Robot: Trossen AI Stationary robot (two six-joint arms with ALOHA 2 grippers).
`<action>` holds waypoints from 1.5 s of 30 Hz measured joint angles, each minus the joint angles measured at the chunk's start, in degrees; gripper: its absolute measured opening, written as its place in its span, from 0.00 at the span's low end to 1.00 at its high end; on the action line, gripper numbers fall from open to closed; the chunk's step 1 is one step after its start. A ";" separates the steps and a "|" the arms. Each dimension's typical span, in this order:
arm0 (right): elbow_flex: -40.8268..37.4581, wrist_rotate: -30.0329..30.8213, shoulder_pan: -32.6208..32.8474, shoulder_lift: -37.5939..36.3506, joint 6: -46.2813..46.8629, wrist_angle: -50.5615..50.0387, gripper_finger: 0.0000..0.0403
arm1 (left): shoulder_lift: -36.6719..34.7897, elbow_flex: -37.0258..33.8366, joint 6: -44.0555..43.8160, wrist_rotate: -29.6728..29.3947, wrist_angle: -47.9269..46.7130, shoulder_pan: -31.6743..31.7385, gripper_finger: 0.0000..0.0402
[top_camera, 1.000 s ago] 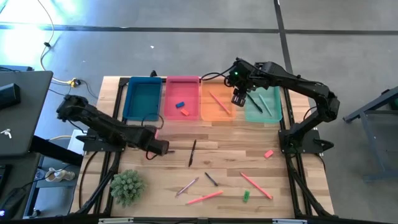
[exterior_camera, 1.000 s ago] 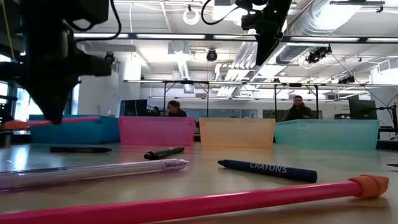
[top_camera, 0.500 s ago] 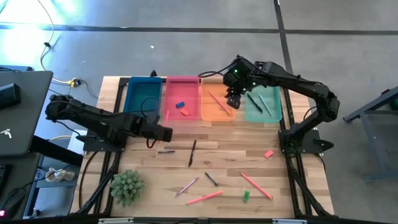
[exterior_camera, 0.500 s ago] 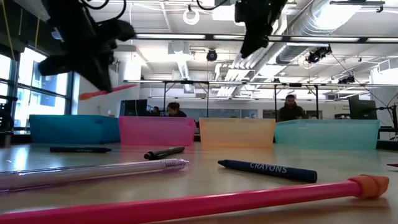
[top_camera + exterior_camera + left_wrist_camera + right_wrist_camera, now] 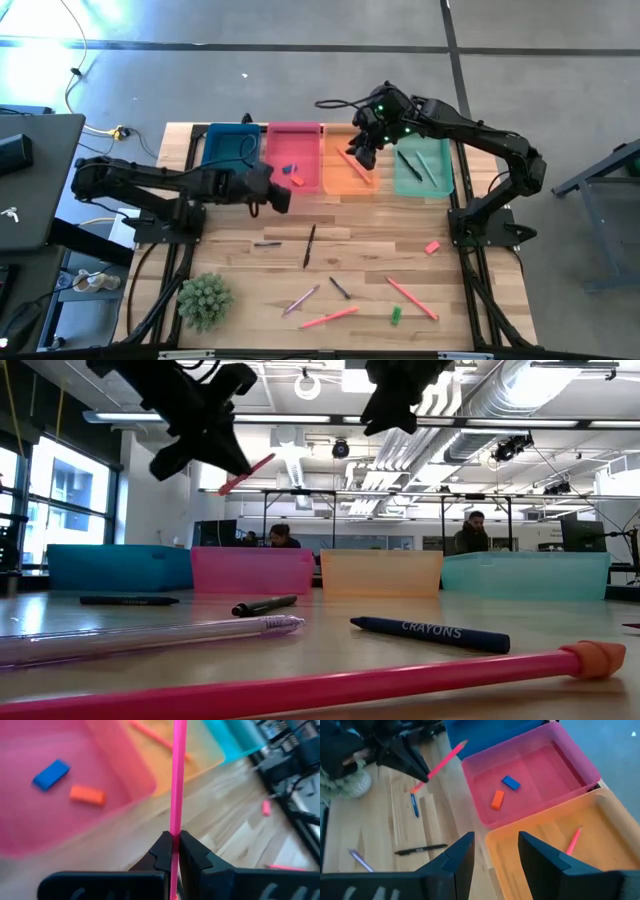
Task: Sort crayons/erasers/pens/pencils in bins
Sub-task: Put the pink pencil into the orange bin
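Lifting a slim pink pencil (image 5: 176,780) off the wood, the left gripper (image 5: 275,197) has swung up from the table's left side to the near edge of the pink bin (image 5: 293,131), fingers pinched on the stick, which I judge is bound for the orange bin (image 5: 334,172) where a matching stick lies. The right gripper (image 5: 362,150) has drifted left over that orange bin, fingers spread and empty, while two chunky erasers (image 5: 51,773), blue and orange-red, lie in the smooth, translucent pink bin.

"CRAYONS" on dark blue crayon (image 5: 430,634)
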 joint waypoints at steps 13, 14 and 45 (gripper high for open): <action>0.00 -1.88 0.41 0.00 7.80 13.74 0.49 | 0.00 0.07 21.64 4.27 17.84 6.99 0.00; 0.00 -1.88 0.67 0.00 7.68 14.59 0.50 | 0.00 0.08 22.73 4.53 19.22 7.41 0.00; 0.04 3.50 8.86 7.19 6.34 32.20 0.45 | 0.00 0.09 39.57 12.63 29.18 11.63 0.00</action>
